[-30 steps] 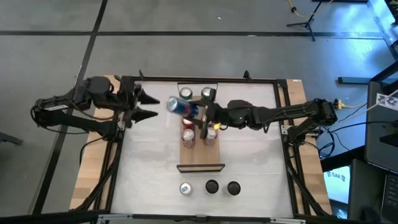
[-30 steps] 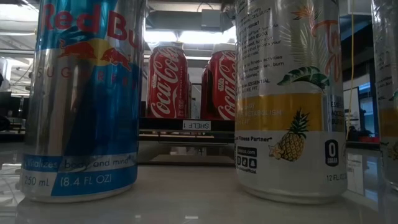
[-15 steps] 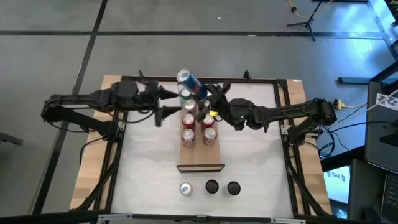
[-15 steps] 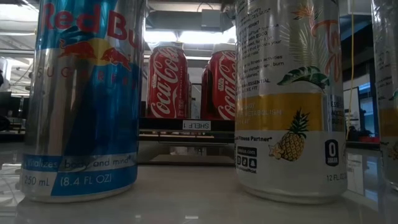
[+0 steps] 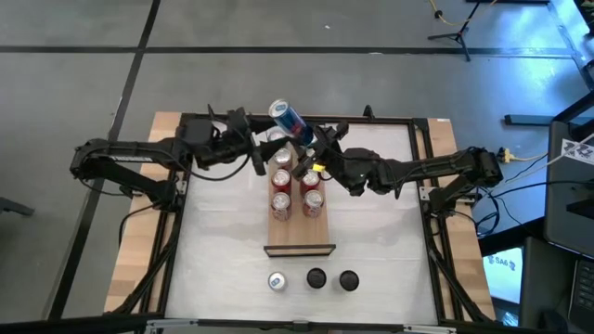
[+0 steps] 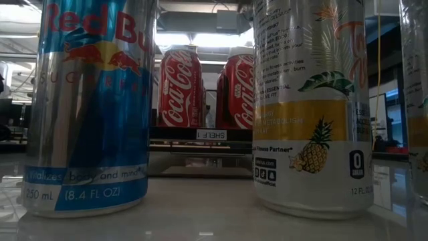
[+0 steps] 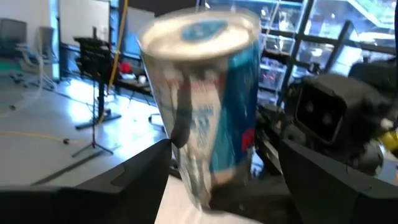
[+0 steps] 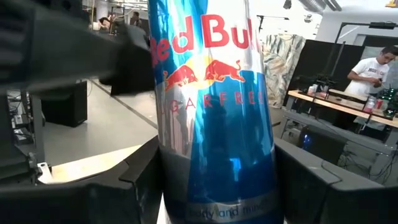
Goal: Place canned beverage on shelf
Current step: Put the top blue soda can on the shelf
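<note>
I have the right gripper (image 5: 306, 148) clamped on the can (image 5: 289, 119), a tall slim Red Bull Sugarfree in silver and blue with red lettering and the two red bulls — its fingers (image 8: 137, 186) pinch the lower body on both sides. From above, the can is tilted in the air over the far end of the shelf (image 5: 299, 227), its silver-and-blue top turned away from the gripper. The shelf is the narrow light-wood plank in the middle of the table (image 5: 390, 241), with several red cans (image 5: 295, 191) standing on it in two rows. My left gripper (image 5: 255, 153) sits just beside the held can with its fingers (image 7: 130, 180) spread wide, one on either side of the can and holding nothing. Three more cans (image 5: 312, 279) stand on the near edge of the table.
</note>
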`<act>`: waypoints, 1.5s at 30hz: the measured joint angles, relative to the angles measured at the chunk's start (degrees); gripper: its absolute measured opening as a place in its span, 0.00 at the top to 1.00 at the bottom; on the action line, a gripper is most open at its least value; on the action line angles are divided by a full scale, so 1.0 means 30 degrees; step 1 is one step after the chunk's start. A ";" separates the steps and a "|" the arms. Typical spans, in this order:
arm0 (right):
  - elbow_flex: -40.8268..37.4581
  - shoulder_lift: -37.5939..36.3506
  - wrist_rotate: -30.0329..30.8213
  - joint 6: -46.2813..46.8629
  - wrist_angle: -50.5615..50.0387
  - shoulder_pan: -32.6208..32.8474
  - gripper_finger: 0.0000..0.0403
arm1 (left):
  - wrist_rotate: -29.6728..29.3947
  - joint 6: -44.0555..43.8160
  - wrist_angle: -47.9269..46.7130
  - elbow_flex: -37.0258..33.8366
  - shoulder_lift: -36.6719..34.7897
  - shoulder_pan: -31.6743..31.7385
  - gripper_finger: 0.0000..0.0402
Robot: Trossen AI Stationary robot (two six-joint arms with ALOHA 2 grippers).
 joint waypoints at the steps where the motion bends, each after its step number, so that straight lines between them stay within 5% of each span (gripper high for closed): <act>1: 0.0000 0.0007 -0.0007 0.0014 -0.0007 0.0000 0.42 | -0.0174 0.0075 0.0175 0.0000 -0.0015 0.0000 0.28; 12: 0.0000 0.0007 -0.0940 0.0629 -0.0029 0.0000 0.42 | -0.1796 0.0599 0.0691 0.0000 -0.0015 -0.0008 0.28; 17: 0.0000 0.0007 -0.3109 0.1069 -0.0021 -0.0033 0.42 | -0.1073 0.1486 0.0699 0.0000 -0.0037 -0.0036 0.28; 32: 0.0029 0.0287 -0.4032 0.1726 0.0070 0.0000 0.42 | -0.0479 0.1506 0.2163 0.0000 -0.0015 0.0000 0.29; 45: 0.0022 0.0626 -0.4025 0.1669 0.0414 0.0015 0.42 | -0.0546 0.1476 0.2057 0.0000 0.0080 -0.0015 0.47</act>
